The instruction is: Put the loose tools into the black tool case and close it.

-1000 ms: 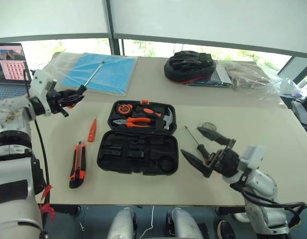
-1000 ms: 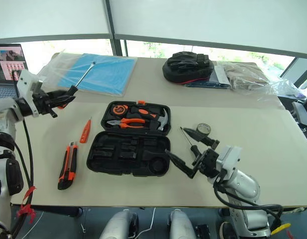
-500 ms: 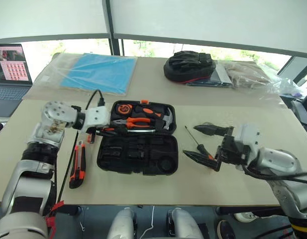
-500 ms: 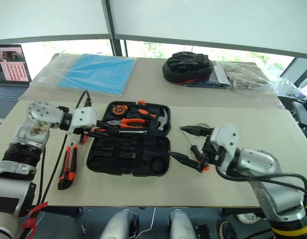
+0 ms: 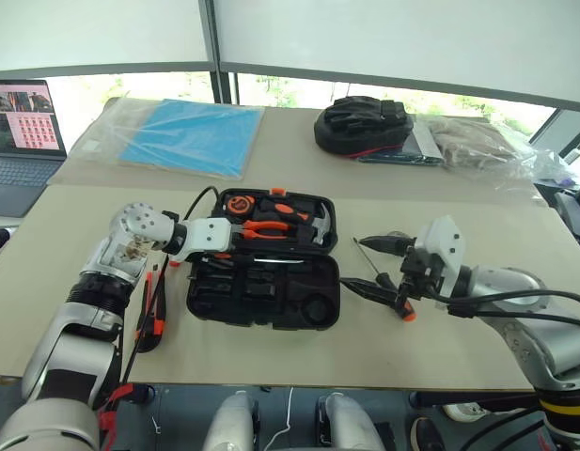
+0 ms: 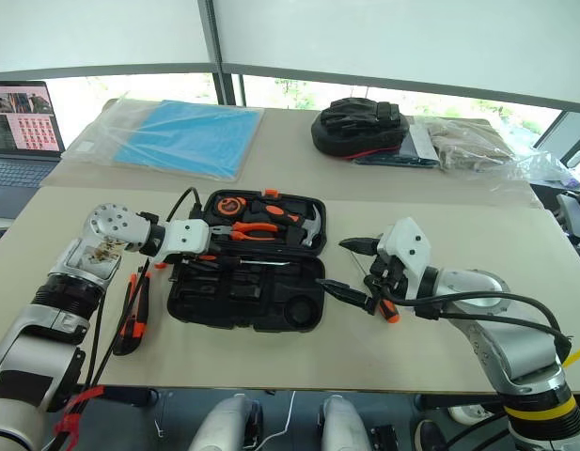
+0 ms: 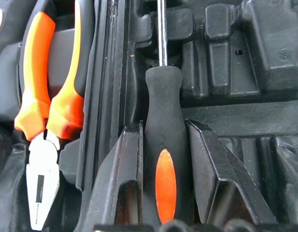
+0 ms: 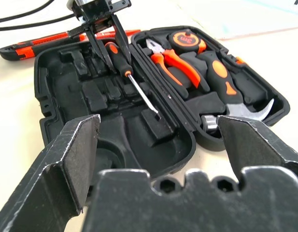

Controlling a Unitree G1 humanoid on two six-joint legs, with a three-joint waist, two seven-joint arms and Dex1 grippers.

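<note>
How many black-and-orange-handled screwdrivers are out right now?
2. One screwdriver in the left end effector over the open black plastic tool case; the other screwdriver on the beige table by the right end effector.

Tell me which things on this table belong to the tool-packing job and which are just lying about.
Job:
black plastic clamshell tool case
black-and-orange screwdriver held by the left end effector
second screwdriver beside the case
orange-black utility knife

Lying about:
blue sheet in clear plastic
lumpy black bag
open laptop
</note>
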